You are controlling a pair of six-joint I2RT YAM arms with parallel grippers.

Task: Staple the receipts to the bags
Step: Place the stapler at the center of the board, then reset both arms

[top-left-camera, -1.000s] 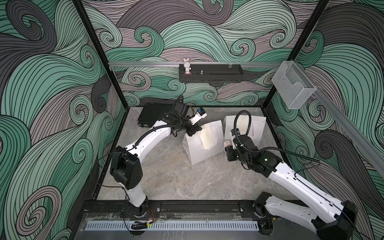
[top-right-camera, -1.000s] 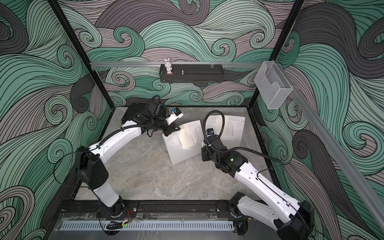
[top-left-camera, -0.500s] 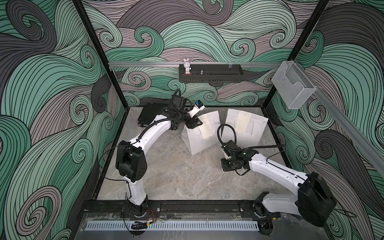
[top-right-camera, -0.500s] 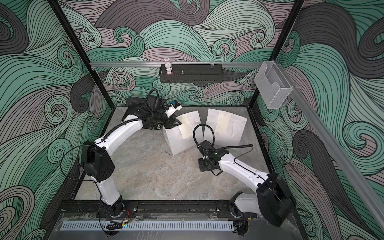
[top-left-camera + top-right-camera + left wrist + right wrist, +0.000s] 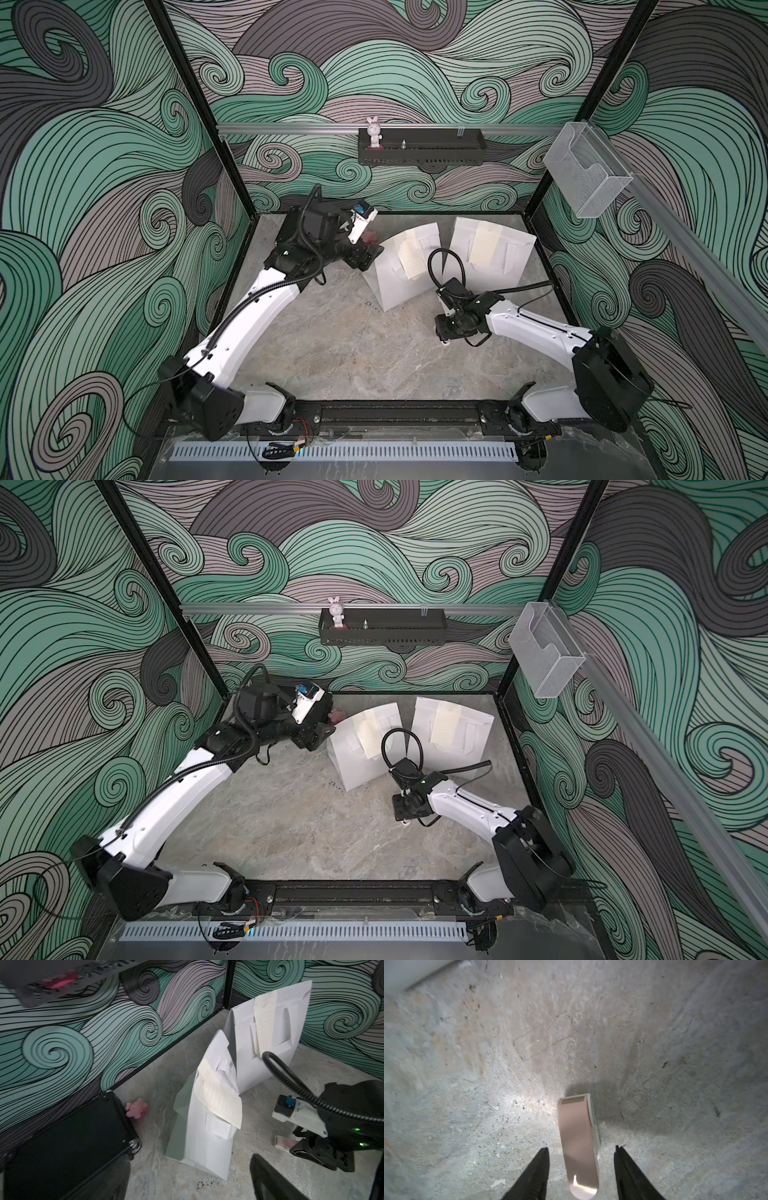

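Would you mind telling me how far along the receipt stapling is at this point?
Looks done: one receipt lies on the left bag, another receipt on the right bag; staples are too small to see. In hand: nothing. The stapler lies on the table between the jaws of the open right gripper; the left gripper is open beside the left bag. Left: probably only pulling the arms back.

We see two white paper bags standing side by side at the far end of the bench (image 5: pixel 332 353), with flat folded handles on their faces. The left bag (image 5: pixel 388 291) is turned askew and its top edge is bowed. The right bag (image 5: pixel 505 266) stands squarer. A cream, faintly lined slip hangs near the top of each face: the left receipt (image 5: pixel 409 254), whose lower corner curls outward, and the right receipt (image 5: pixel 482 245), which lies flatter.
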